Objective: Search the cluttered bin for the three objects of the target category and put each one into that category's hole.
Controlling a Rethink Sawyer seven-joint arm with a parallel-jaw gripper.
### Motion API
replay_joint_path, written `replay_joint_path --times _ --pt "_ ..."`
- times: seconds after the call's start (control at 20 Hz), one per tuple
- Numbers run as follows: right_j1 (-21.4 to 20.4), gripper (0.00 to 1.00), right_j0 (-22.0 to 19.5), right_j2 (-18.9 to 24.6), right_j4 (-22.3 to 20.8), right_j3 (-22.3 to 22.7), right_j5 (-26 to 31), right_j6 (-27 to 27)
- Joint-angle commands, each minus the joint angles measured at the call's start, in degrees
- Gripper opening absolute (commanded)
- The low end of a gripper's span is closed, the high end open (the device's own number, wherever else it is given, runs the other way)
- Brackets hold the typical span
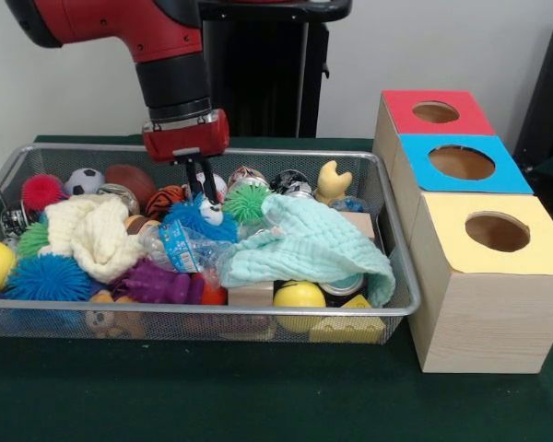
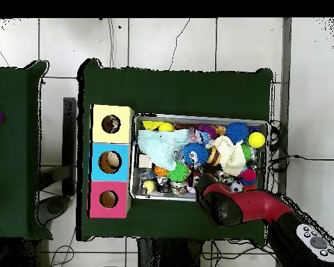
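Note:
The wire mesh bin (image 1: 401, 308) is full of mixed toys; it also shows in the overhead view (image 2: 133, 156). My gripper (image 1: 201, 191) hangs from the red wrist and reaches down into the bin's back middle. Its dark fingers (image 1: 207, 189) stand slightly apart with the white face of a blue spiky ball (image 1: 201, 221) between their tips. A mixed-colour ball (image 1: 247, 174) right of the gripper may be a knotted rope ball; I cannot make out any other. In the overhead view the arm (image 2: 232, 205) hides the gripper.
Three wooden boxes with round holes stand right of the bin: red top (image 1: 401, 110), blue top (image 1: 415, 152), yellow top (image 1: 442, 216). A mint cloth (image 1: 304, 249), a cream cloth (image 1: 92, 235), a plastic bottle (image 1: 180, 247) and yellow balls (image 1: 300, 296) cover other items.

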Motion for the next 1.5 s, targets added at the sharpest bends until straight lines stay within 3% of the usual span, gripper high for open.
replay_joint_path --times 0.05,0.3,0.55,0.85,1.05,1.5 --pt "0.96 0.0 1.08 -1.13 -3.11 -3.7 -1.1 0.96" --pt "-0.71 0.0 1.81 -1.49 -2.03 -2.56 -0.51 1.93" --pt "-10.4 0.0 1.85 1.45 3.52 3.16 4.53 2.74" --pt "-18.08 0.0 3.4 3.62 11.96 6.1 9.71 4.0" --pt "-20.92 0.0 4.6 4.24 16.17 6.53 12.99 2.67" --pt "-22.6 0.0 11.12 0.01 19.03 6.85 11.98 5.36"
